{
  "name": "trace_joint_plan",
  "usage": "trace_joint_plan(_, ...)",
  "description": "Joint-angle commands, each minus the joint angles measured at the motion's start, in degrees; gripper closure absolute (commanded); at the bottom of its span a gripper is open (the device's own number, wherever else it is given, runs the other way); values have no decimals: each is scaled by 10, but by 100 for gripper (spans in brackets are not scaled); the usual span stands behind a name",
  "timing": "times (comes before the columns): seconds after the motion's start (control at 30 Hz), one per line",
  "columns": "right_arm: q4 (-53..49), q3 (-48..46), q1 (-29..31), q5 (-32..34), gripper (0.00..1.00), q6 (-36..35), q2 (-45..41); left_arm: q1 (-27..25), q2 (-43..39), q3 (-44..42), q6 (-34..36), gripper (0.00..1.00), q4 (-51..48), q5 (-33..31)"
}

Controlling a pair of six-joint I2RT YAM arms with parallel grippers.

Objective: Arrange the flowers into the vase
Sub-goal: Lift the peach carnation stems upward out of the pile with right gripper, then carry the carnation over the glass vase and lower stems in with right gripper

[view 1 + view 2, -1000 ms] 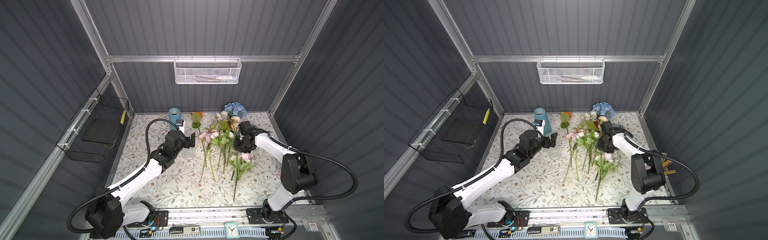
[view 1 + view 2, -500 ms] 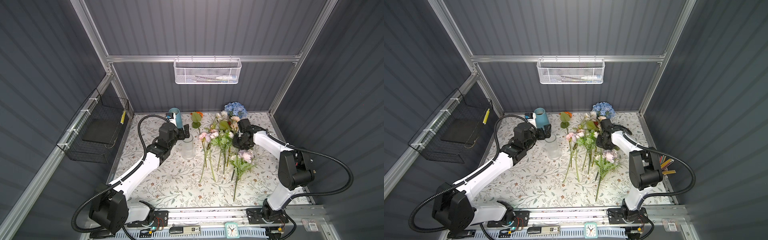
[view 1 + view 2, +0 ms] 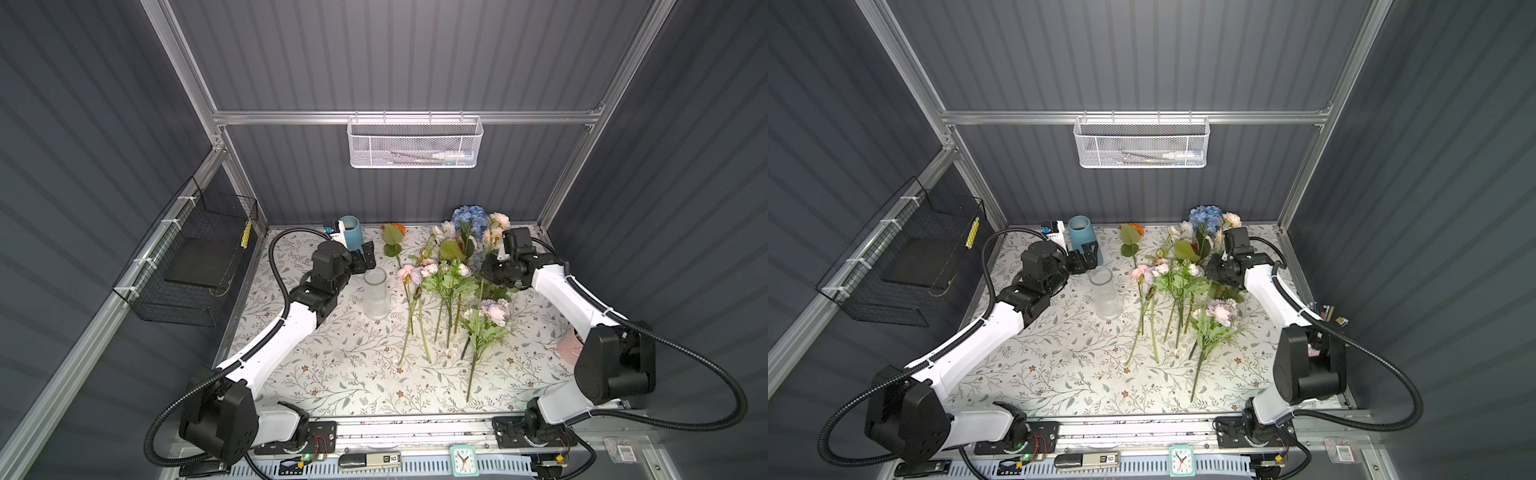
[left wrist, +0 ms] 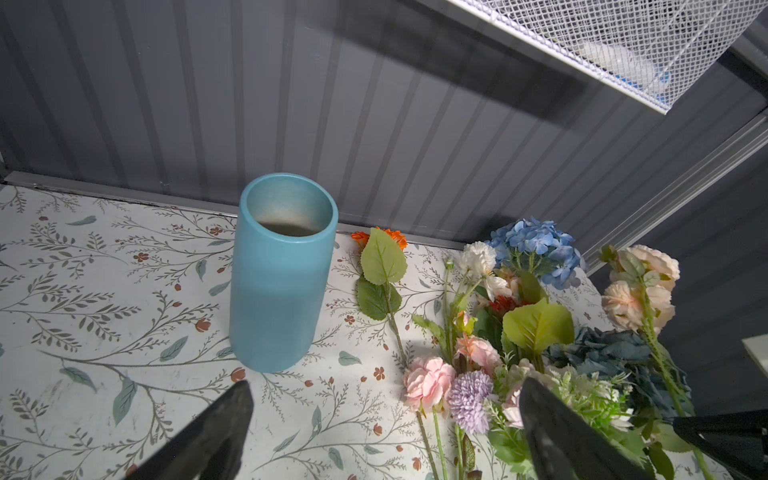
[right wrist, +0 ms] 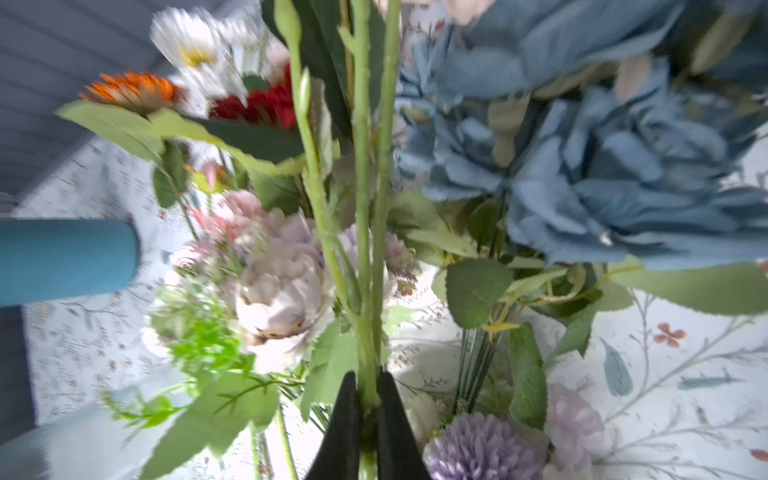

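Observation:
The flowers (image 3: pixel 449 282) lie in a loose heap on the right half of the floral mat, heads toward the back wall, with a blue hydrangea (image 3: pixel 469 216) at the far end. A clear glass vase (image 3: pixel 376 295) stands mid-table and a blue cylinder vase (image 4: pixel 282 274) stands at the back. My left gripper (image 4: pixel 384 399) is open and empty, just in front of the blue vase (image 3: pixel 351 232). My right gripper (image 5: pixel 368 386) is shut on a bundle of thin green stems (image 5: pixel 365 249) among the flower heads (image 3: pixel 1187 270). Which head those stems carry is hidden.
A white mesh basket (image 3: pixel 415 141) hangs on the back wall and a black wire basket (image 3: pixel 195 266) on the left wall. A pink cup (image 3: pixel 567 347) stands beside the right arm's base.
My left gripper has swung away from the glass vase toward the blue vase at the back. My right gripper has closed on the green stems.

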Motion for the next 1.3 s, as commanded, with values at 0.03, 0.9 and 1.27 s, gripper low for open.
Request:
trace_joint_plan(0.03, 51, -15, -16, -82, 100, 5, -3, 5, 7, 22, -9, 0, 12, 21)
trace_joint_plan(0.9, 429, 110, 208, -71, 100, -109, -72, 244, -20, -60, -142, 0, 37, 278)
trace_joint_plan(1.27, 708, 175, 328, -24, 100, -271, 84, 244, -18, -91, -162, 0, 45, 334)
